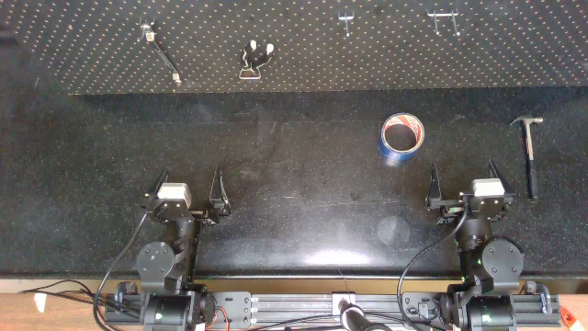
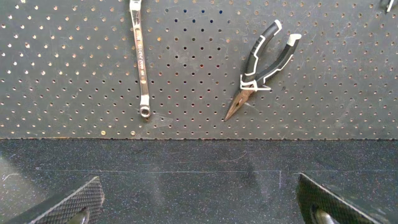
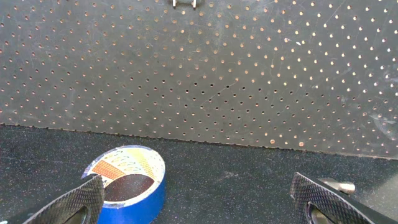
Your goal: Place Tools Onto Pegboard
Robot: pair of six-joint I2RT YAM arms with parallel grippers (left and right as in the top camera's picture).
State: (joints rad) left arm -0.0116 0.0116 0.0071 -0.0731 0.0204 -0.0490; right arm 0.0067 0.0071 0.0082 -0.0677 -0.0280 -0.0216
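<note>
Black table top (image 1: pixel 294 184) lay in front of both arms, and a board full of little holes (image 1: pixel 303 46) stood at its far side. The left pincer (image 1: pixel 190 176) was spread wide and held nothing. The right pincer (image 1: pixel 462 173) was spread wide too, and it was also empty. Both were raised high, near the arms' own edge of the table.

Just past the right pincer lay a roll of tape (image 1: pixel 401 136). A hammer (image 1: pixel 528 156) lay off to the side of that pincer, close to the table's right end.

Things could go wrong from here. The tape was round, so it might slip or roll away if the pincer squeezed its curved side. The hammer had a thin handle and a heavy head. If it were gripped far from the head, it would likely tip and swing, and it could miss its hook. The empty hooks (image 1: pixel 444 20) high on the board were small, so a tool brought up crooked might fall back down.

The tape (image 3: pixel 124 177) was blue on the outside, with a pale top face and a dark hole in the middle, and it lay flat. The hammer lay flat as well, with its silver head toward the board and its dark handle pointing back at the arm. A wrench (image 2: pixel 142 62) and a pair of pliers (image 2: pixel 264 62) already hung on the board, across from the left pincer.
</note>
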